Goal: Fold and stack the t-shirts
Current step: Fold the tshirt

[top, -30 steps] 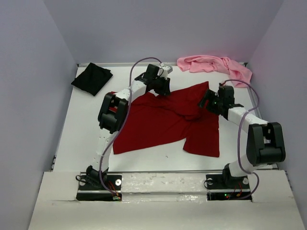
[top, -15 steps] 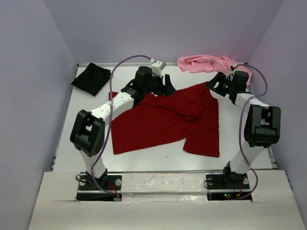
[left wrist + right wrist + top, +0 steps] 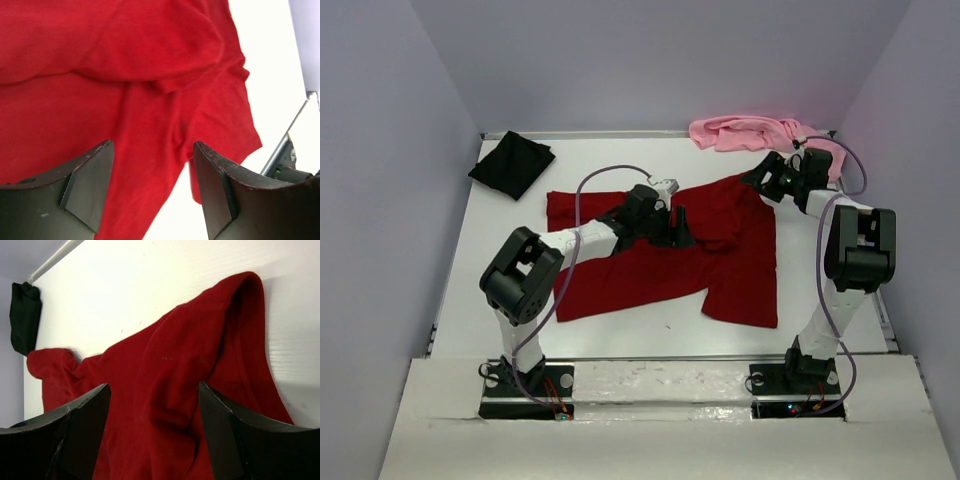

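Hovering near the middle of the overhead frame, the left gripper [image 3: 680, 230] hangs over the red shirt [image 3: 640, 285] with its jaws spread wide and nothing pinched between them; released, clearly; its wrist view shows mostly rumpled red cloth beyond the two dark fingers [image 3: 85, 185], with a soft ridge of fabric running across the top. That red shirt lies opened out across the centre of the white tabletop [image 3: 500, 260], wrinkled through the middle, one sleeve reaching toward the left and its lower right part stretching down toward the bottom of the frame. Over at the upper right, the right gripper [image 3: 761, 179] sits low at the shirt's upper right corner, jaws apart and holding nothing; whether it touches the cloth I cannot tell; its camera looks along a humped red edge lying on the white surface. The black shirt [image 3: 511, 164] is folded in a flat square at the upper left, well apart from the red one; the pink shirt [image 3: 760, 135] is crumpled along the far edge at the upper right, just beside the right arm.
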Controlling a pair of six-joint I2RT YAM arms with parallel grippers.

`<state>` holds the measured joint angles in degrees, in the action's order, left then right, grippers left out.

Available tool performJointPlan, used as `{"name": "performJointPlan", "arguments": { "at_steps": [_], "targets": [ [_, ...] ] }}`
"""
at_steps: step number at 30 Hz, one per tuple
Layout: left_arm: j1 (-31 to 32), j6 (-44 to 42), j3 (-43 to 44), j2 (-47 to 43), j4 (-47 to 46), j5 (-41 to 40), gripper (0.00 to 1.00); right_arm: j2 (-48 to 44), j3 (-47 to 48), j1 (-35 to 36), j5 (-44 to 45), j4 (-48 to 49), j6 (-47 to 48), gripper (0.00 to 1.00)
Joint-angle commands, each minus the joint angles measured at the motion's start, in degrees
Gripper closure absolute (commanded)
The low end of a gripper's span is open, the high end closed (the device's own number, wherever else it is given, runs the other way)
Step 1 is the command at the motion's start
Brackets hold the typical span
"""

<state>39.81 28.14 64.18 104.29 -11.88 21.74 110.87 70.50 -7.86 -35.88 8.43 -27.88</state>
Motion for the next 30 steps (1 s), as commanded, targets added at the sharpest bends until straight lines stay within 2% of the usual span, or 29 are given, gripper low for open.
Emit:
{"name": "performJointPlan", "arguments": {
  "at_steps": [1, 9, 12, 16, 30],
  "targets": [
    [1.9, 1.8, 0.4, 0.1, -4.5, -0.1, 0.26, 0.8, 3.2, -0.4, -1.6, 3.3, -0.4, 0.24],
    [4.5, 1.9, 3.8, 3.8, -1.6, -0.8, 0.27, 3.2, 3.2, -0.4, -2.2, 3.4, -0.9, 0.25],
    [4.8, 1.6, 4.9, 5.2, 1.2, -3.0, 0.27, 3.8, 3.5, -0.4, -2.4, 3.4, -1.0, 0.25],
    [5.5, -0.4, 7.6, 6.8, 9.2, -10.7, 0.27, 4.0, 3.9, -0.4, -2.4, 3.4, -0.9, 0.25],
    [7.2, -2.8, 12.4, 13.2, 18.1, -18.1, 0.27, 6.9, 5.2, -0.4, -3.0, 2.9, -1.4, 0.26]
  ]
}}
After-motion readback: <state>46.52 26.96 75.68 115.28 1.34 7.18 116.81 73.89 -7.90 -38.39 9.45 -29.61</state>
